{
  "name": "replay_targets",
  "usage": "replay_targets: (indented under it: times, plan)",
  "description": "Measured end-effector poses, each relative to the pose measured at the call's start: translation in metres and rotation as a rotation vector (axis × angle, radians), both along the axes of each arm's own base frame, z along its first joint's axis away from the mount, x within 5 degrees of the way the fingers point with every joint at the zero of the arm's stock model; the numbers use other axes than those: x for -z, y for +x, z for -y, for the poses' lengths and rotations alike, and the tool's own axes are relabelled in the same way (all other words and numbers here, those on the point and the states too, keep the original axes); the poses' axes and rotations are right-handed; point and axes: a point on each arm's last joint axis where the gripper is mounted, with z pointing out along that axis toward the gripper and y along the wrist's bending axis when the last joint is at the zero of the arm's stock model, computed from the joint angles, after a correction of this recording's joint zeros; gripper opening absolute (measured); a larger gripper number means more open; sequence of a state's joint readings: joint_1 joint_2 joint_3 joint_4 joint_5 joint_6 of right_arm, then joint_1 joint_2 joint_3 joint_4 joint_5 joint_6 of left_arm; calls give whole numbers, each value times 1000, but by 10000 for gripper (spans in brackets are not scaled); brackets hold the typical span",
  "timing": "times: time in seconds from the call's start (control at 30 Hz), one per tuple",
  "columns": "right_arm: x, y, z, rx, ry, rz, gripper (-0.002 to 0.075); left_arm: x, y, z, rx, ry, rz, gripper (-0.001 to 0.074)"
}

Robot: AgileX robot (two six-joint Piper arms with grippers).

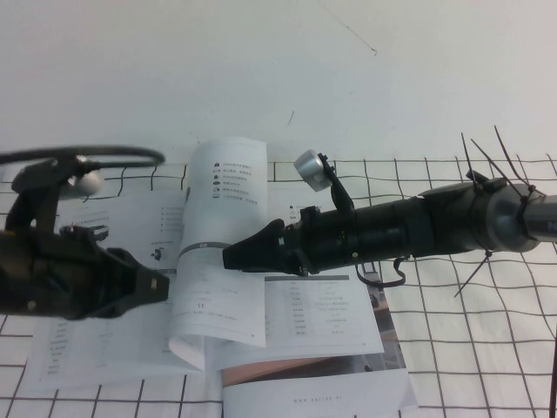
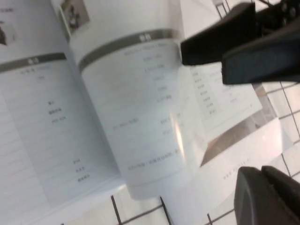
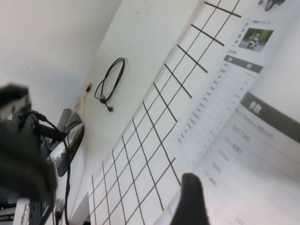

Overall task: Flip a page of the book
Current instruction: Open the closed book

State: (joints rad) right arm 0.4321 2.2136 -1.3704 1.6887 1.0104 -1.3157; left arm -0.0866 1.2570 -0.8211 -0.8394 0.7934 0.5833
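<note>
The book (image 1: 322,318) lies open on the grid mat, with small tables and photos on its pages. The page (image 1: 222,174) stands up from the middle, curled over in an arch, and shows a grey bar and icon list. My right gripper (image 1: 228,258) reaches in from the right and is wide open by the page's free edge. In the right wrist view one fingertip (image 3: 191,201) lies against the page (image 3: 253,154). My left gripper (image 1: 164,287) is shut and empty over the book's left page (image 1: 96,340). The left wrist view shows its fingers (image 2: 248,197) in the lower right corner.
The black-lined grid mat (image 1: 470,348) covers the white table. A sheet with a brown strip (image 1: 313,383) sticks out under the book at the front. A black cable (image 3: 110,84) lies on the table away from the book. Cable ties (image 1: 487,165) stick up from the right arm.
</note>
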Motion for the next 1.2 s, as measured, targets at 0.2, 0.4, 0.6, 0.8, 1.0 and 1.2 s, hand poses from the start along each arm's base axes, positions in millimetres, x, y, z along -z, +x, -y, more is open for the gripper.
replay_targets:
  times: [0.2,0.4,0.6,0.8,1.0,1.2]
  plan:
    - [0,0,0,0,-1,2,507,18,-30,16,-6,43,10,-2]
    - [0,0,-1,-2,-1,3,507,38,-46,30,-13,68,45,-2]
    - [0,0,-1,-2,-1,3,507,53,-57,43,-14,90,83,-2]
    - [0,0,-1,-2,-1,3,507,56,-57,45,-60,86,130,-2]
    - [0,0,-1,-2,-1,3,507,72,-49,48,-64,135,91,-2]
    - [0,0,-1,-2,-1,3,507,94,-38,50,-102,180,32,-2]
